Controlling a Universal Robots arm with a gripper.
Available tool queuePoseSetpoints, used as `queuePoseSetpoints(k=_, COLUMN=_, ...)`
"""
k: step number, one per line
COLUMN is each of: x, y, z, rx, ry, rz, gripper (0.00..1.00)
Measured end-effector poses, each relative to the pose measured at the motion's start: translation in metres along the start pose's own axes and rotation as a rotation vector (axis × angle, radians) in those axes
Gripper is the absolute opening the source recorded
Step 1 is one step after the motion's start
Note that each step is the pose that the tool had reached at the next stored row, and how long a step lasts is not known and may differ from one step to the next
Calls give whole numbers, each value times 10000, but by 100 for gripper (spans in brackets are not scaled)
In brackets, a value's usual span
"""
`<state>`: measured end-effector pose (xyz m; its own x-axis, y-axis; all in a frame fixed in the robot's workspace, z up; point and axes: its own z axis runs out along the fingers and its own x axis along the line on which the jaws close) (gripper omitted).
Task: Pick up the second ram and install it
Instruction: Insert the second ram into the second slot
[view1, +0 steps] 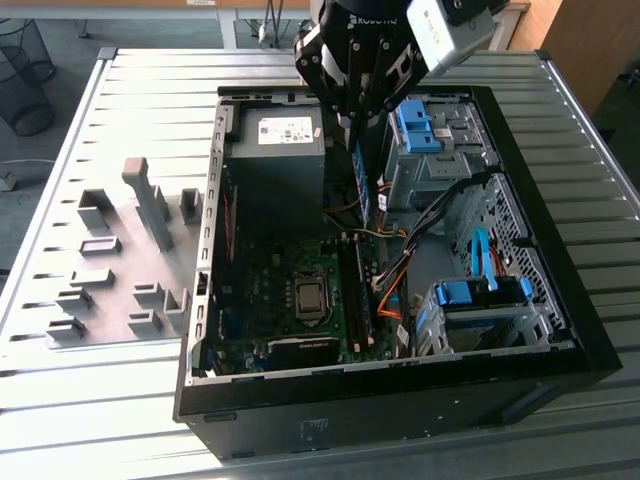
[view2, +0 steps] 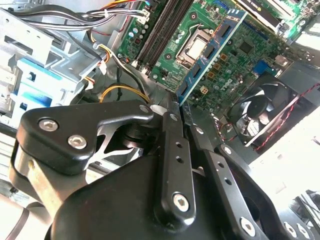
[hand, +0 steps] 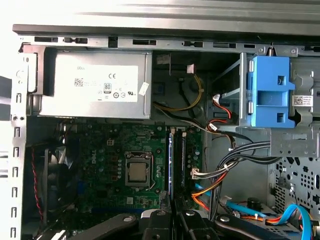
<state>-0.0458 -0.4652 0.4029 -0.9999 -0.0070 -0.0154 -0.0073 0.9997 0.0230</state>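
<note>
My gripper (view1: 358, 135) hangs over the open computer case (view1: 200, 300), above the gap between the power supply and the drive cage. It is shut on the second ram (view1: 363, 185), a thin blue-green stick that hangs edge-down from the fingers. In the second wrist view the ram (view2: 212, 52) sticks out from the gripper (view2: 177, 105) over the motherboard. In the first wrist view the ram (hand: 171, 160) appears edge-on above the gripper (hand: 174, 217), beside the long memory slots (hand: 183, 150). The stick is still well above the motherboard (view1: 290, 290).
The grey power supply (view1: 275, 150) lies to the exterior view's left of the gripper, and a blue-tabbed drive cage (view1: 415, 125) to its right. Orange and black cables (view1: 390, 285) run beside the slots. Grey fixture blocks (view1: 120, 260) stand on the slatted table outside the case.
</note>
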Motion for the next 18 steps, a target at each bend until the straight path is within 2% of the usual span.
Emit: queuePoseSetpoints(k=18, x=3, y=-5, z=183, rx=2, ry=1, rz=0, gripper=14)
